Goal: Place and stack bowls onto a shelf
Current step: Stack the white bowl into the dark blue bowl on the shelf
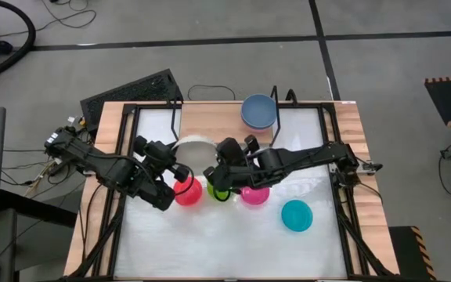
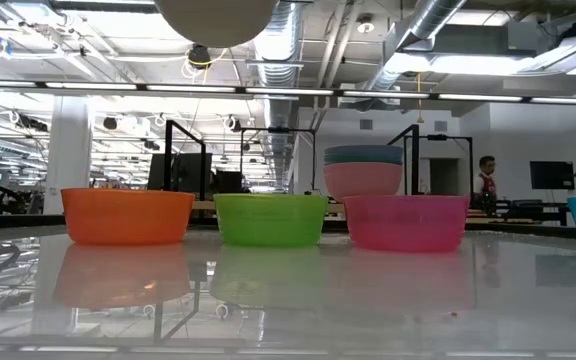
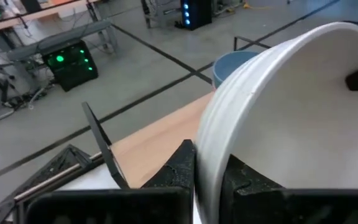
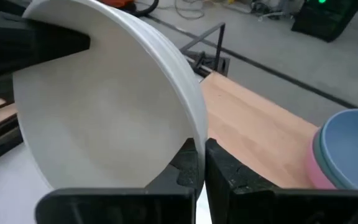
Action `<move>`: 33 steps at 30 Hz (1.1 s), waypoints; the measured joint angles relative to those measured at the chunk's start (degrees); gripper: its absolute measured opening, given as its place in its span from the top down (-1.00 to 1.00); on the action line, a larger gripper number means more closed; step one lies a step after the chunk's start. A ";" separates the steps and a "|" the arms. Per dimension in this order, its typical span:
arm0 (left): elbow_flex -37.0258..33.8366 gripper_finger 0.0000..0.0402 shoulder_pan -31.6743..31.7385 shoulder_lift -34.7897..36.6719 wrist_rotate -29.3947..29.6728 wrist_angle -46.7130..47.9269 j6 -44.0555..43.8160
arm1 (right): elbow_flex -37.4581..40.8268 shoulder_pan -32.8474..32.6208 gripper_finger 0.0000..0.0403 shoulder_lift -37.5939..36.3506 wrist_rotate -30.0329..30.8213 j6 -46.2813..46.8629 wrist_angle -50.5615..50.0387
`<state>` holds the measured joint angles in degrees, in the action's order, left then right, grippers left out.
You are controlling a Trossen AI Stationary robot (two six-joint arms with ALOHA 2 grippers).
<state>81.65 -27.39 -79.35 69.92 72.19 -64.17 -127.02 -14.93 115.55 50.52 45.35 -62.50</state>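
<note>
The cream-white bowl [image 1: 195, 144] hangs in the air between both grippers, near the shelf's front edge; its underside [image 2: 216, 18] shows at the top of the low view. My left gripper [image 1: 179, 170] and my right gripper [image 1: 211, 171] are both shut on its rim. The shelf's wood plank [image 1: 210, 117] carries a blue bowl [image 1: 258, 111] stacked above a pink one [image 2: 363, 180]. Red-orange [image 1: 186, 191], lime green [image 1: 219, 191], magenta [image 1: 254, 194] and teal [image 1: 296, 215] bowls stand on the table. A dull green bowl shows between the blue and pink ones. My left gripper [image 3: 210, 180] pinches the white bowl's rim [image 3: 209, 146] on its left side, one finger inside the bowl and one outside. It comes slanting from the table's left and near side. The bowl is lifted clear of the table. My right gripper [image 4: 201, 167] pinches the rim [image 4: 194, 132] on the bowl's right side, one finger inside and one outside. It comes slanting from the right and near side. The bowl hangs clear, above the row of small bowls.
Black wire end loops [image 1: 273, 98] stand upright at the shelf's ends. The plank's left and middle part [image 4: 260, 127] lies bare beside the blue, green and pink stack. The three small bowls stand in a row right below the arms. A big black mesh-faced box stands beyond the table's far left corner.
</note>
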 joint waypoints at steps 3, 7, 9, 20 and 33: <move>0.00 0.87 0.41 0.00 -1.50 -0.74 0.42 | 0.00 0.64 0.85 0.00 -1.72 0.49 -0.70; 0.05 0.59 0.98 0.67 -5.55 -2.26 6.56 | 0.04 1.89 0.85 0.07 -2.93 -0.08 -0.70; 0.09 0.40 1.41 1.35 -8.27 -3.41 9.22 | 0.04 2.33 0.85 0.07 -3.60 -0.47 -0.54; 0.09 -0.50 1.94 10.26 -13.84 -8.44 23.95 | 0.04 6.58 0.85 0.13 -5.20 -3.71 0.26; 0.09 -0.55 1.96 27.95 -17.63 -9.14 31.59 | -4.70 23.36 0.85 -0.20 -16.60 -37.77 -3.04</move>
<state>81.73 -25.43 -51.40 52.30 63.05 -32.59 -131.72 8.43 115.35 33.92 7.58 -65.54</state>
